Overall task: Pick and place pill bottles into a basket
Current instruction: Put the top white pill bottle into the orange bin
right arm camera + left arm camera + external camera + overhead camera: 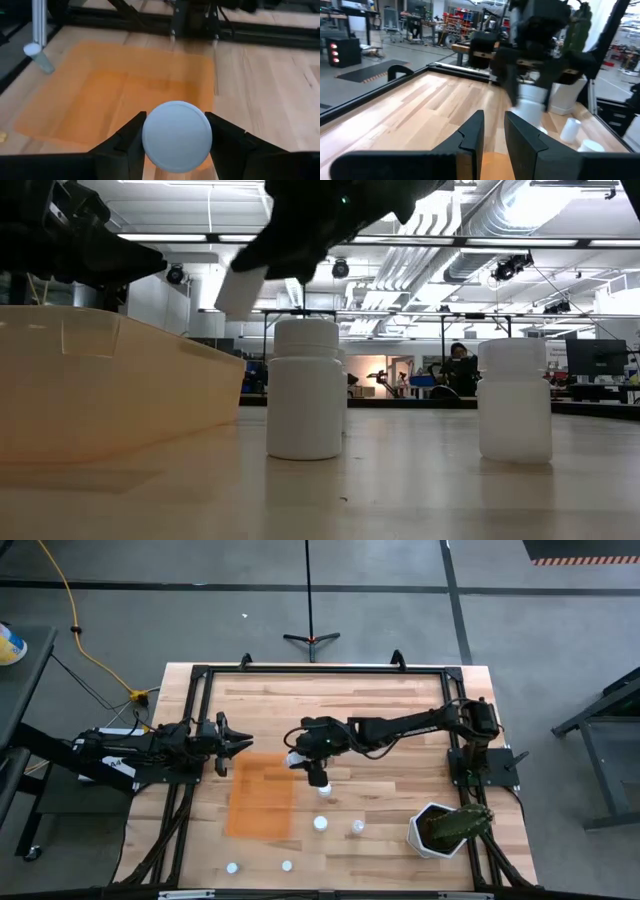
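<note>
The orange basket (260,798) lies flat on the table, left of centre; it also shows in the right wrist view (125,90) and the low view (100,395). My right gripper (300,755) is shut on a white pill bottle (176,135), lifted over the basket's far right corner. My left gripper (245,743) is open and empty, at the basket's far left edge. Other pill bottles stand upright on the table to the right of the basket (320,823) (357,828) and near the front edge (287,865) (232,867). My right gripper pinches the bottle's round side wall (145,137) between its two fingers, one on each side. The bottle's round end faces the wrist camera. The fingers slant down from the table's right. The bottle is lifted clear and hangs tilted (240,290).
A white hexagonal pot with a green plant (440,828) stands at the near right. Black frame rails (320,670) run round the table. In the low view two bottles (305,390) (515,400) stand beside the basket's wall.
</note>
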`<action>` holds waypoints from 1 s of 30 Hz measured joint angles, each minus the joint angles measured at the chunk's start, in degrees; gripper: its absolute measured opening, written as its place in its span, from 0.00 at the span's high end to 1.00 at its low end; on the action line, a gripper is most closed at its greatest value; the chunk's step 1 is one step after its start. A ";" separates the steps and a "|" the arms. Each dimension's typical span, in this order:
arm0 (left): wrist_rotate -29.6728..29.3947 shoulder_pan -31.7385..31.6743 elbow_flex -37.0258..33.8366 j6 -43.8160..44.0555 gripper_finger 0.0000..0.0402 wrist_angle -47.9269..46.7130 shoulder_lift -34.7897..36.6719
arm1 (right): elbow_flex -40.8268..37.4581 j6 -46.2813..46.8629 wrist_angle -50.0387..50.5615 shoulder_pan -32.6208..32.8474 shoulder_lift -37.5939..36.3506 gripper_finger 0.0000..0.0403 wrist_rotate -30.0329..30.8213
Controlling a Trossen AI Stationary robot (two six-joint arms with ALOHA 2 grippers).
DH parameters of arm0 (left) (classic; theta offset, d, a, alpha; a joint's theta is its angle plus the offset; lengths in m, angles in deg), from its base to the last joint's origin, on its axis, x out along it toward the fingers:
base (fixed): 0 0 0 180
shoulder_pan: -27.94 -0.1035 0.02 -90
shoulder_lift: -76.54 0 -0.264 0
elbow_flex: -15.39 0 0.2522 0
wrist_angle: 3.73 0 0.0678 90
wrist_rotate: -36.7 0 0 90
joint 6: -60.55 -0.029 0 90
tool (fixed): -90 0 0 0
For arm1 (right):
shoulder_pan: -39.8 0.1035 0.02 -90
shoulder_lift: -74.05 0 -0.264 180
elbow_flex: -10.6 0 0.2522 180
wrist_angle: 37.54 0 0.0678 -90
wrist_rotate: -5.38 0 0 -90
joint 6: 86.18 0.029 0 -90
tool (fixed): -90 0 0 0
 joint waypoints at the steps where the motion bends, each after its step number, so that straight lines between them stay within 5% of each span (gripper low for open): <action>1: -0.56 0.01 0.00 0.00 0.72 0.02 0.00 | 0.02 0.00 -0.70 0.20 0.12 0.59 0.00; 19: -1.25 -0.01 0.00 0.02 0.72 -0.26 0.02 | 3.36 -0.52 -5.87 -0.79 5.24 0.59 -0.29; 30: -1.65 -0.01 0.00 0.02 0.72 0.00 0.07 | 15.94 0.00 12.43 -1.07 11.01 0.59 0.36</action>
